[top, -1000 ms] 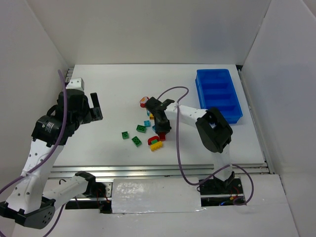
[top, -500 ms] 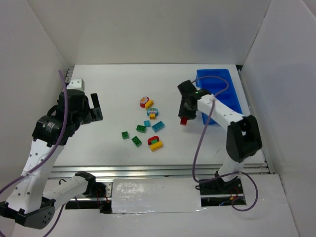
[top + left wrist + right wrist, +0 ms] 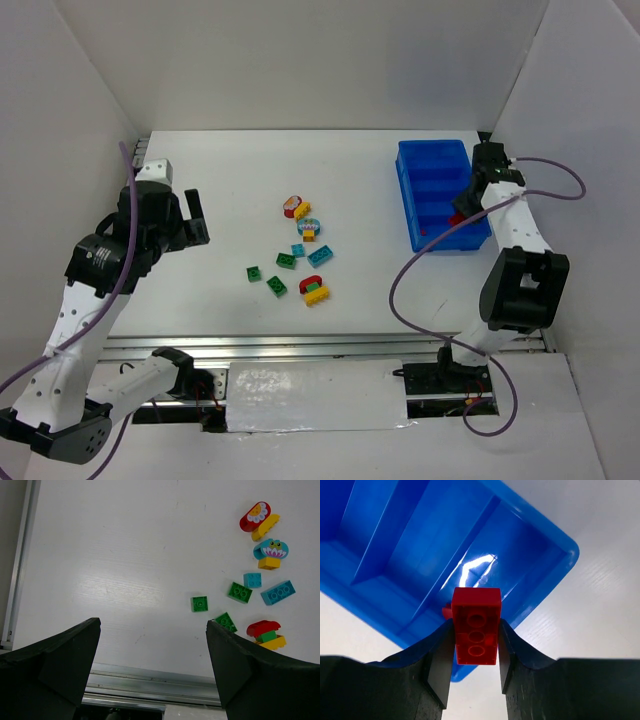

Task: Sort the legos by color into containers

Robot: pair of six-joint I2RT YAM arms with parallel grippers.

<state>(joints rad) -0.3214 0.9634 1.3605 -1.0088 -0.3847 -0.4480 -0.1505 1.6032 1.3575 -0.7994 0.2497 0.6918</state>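
Your right gripper is clamped on a red brick, one finger pressed to each long side, the hollow underside facing the wrist camera; the brick hangs over the blue bin, above the outer wall of an end compartment; a scrap of red shows just behind it inside that compartment, too hidden to tell what it is. From overhead, the right gripper sits at the bin's right wall, toward its near end. Your left gripper has its jaws wide apart with nothing between them, held above the white table, well apart from the bin. The loose bricks lie scattered mid-table: a red flower piece touching a yellow one; a teal frog piece; three green squares; two plain teal bricks; a red, green and yellow stack.
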